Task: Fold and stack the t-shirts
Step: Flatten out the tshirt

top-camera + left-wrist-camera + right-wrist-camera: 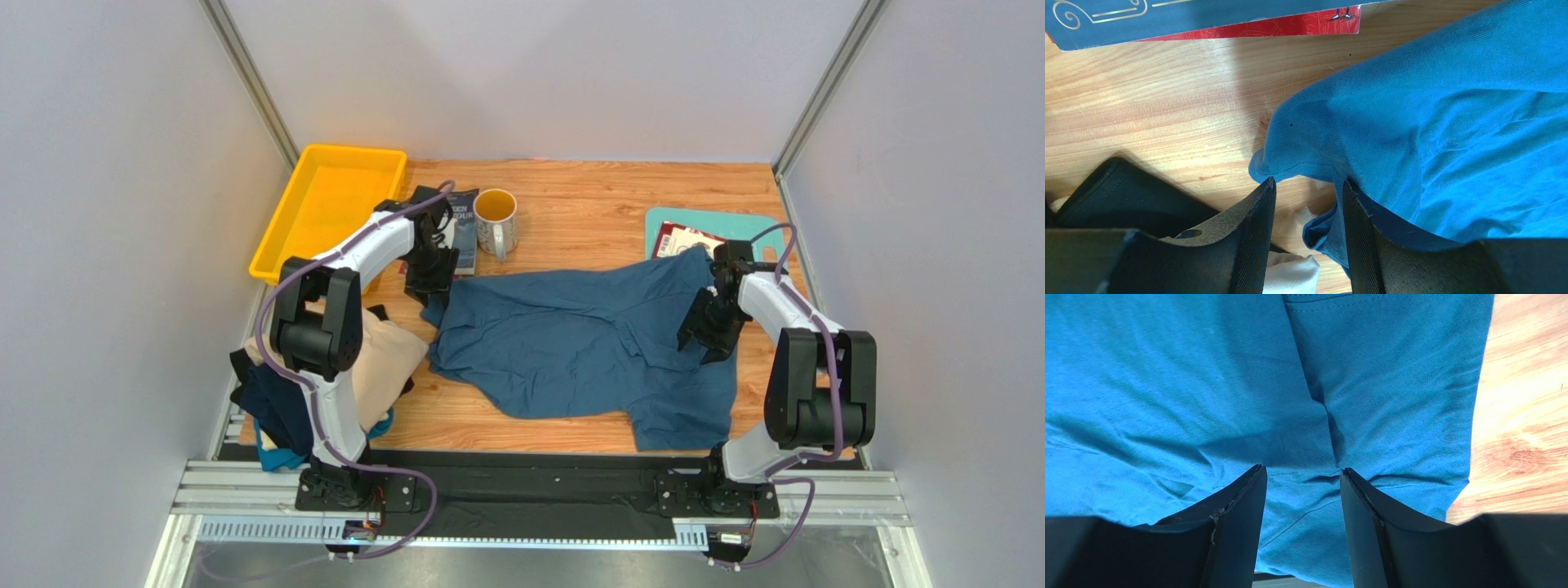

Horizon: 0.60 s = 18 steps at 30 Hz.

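Teal-blue t-shirt [577,343] lies rumpled on the worktop [589,202], left fingers [1257,239] half-open astride its left edge and right fingers [1235,527] half-open over the cloth inside its right end, gripping nothing yet; closing on too little cloth could let a corner slip, spoiling the fold.

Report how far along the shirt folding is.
Done: nothing; no folded stack shows. In hand: the teal-blue shirt rumpled mid-table, left gripper and right gripper at its opposite ends, jaws apart. Remaining: fold it, then the beige shirt and navy shirt heaped near-left.

Yellow tray [321,202], mug [496,222], dark book [464,230], teal cutting board [738,228]
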Each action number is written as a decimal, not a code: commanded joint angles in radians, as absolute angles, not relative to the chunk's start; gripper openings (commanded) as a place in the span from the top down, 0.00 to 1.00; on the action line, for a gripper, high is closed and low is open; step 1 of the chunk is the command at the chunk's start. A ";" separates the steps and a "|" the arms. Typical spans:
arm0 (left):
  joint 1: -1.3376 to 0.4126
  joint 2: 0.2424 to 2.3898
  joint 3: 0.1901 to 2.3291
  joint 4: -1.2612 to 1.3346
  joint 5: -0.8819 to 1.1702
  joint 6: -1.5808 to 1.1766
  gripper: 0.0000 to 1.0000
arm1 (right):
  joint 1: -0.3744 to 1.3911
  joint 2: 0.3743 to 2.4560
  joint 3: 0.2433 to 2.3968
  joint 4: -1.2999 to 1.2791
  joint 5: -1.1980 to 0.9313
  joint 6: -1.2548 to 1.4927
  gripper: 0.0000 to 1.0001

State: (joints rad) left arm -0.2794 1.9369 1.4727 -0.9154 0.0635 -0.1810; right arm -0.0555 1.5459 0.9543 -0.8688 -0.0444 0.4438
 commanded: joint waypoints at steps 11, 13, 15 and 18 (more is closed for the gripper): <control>-0.278 1.884 1.473 -0.913 0.081 -0.196 0.50 | -0.054 1.572 0.919 -0.816 -0.015 0.443 0.45; -0.278 1.882 1.473 -0.914 0.080 -0.192 0.50 | -0.054 1.577 0.922 -0.808 -0.012 0.446 0.47; -0.278 1.879 1.473 -0.916 0.080 -0.190 0.50 | -0.054 1.586 0.928 -0.804 -0.018 0.448 0.52; -0.278 1.879 1.470 -0.916 0.081 -0.190 0.50 | -0.054 1.597 0.936 -0.801 -0.015 0.449 0.65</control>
State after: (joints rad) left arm -0.2794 1.9366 1.4723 -0.9154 0.0700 -0.1806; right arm -0.0555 1.5841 0.9169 -0.8379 -0.0307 0.4442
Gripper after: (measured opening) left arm 0.504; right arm 0.416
